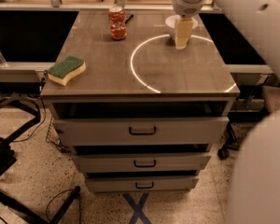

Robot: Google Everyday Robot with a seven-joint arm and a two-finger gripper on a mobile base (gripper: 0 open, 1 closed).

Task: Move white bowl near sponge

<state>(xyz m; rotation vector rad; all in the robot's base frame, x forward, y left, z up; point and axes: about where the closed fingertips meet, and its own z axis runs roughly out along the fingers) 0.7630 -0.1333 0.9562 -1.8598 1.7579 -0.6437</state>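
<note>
One arm point(238, 13) reaches down, end effector point(182, 42) near white bowl point(170, 22).

White bowl point(170, 23) partly behind hand point(181, 42)

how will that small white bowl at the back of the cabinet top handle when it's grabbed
The small round glossy white bowl looks hard and smooth, so it may slip in a grip. It seems rigid, likely light, and probably chips if dropped. The pincer hangs above and in front of its near rim.
</note>
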